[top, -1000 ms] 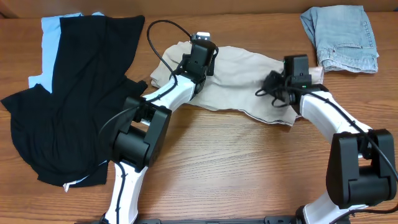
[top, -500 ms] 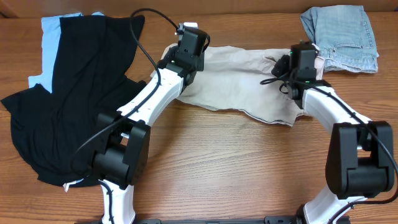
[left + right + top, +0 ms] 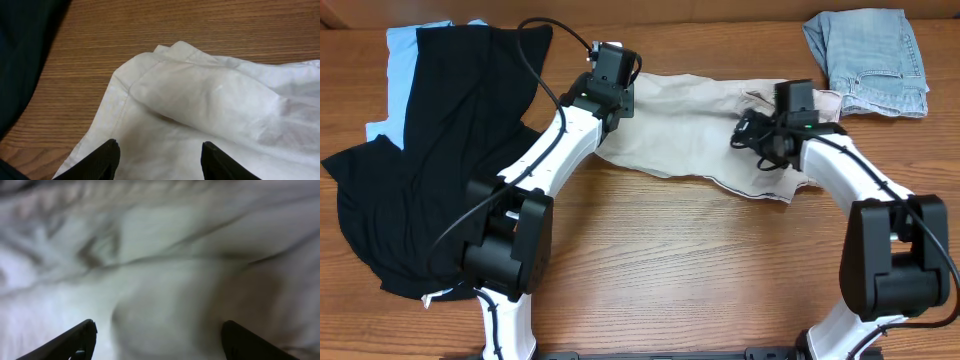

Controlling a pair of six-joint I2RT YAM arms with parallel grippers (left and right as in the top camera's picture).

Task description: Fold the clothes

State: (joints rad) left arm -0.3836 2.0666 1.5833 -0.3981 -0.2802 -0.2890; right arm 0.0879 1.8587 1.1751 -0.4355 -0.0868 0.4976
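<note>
The beige shorts [image 3: 700, 135] lie spread flat across the far middle of the table [image 3: 700, 270], long side running left to right, with a frayed-looking near edge. In my left wrist view I get one folded, seamed corner of them [image 3: 200, 100] resting on bare wood [image 3: 200, 25].

The left gripper [image 3: 607, 62] sits over the shorts' left end. Its jaws stand moderately apart above the cloth [image 3: 159, 160] and pinch nothing. The right gripper [image 3: 794, 98] is over the right end, jaws spread wide [image 3: 160, 347], with fabric [image 3: 160, 270] filling the space below them and no grip on it.

Both forearms lie across the shorts, so each end is partly covered from overhead. A knot of black cable [image 3: 755, 135] at the right wrist also sits over the cloth.

Folded denim [image 3: 868, 60] lies at the far right, just beside the shorts' right end; I cannot tell whether they touch. To the left, a large black garment [image 3: 440, 170] is draped over a light blue one [image 3: 405, 60], and its edge shows in my left wrist view [image 3: 25, 50], apart from the shorts' corner.

The right wrist picture is blurred, so I read only creases there. I cannot make out pockets or a waistband.
</note>
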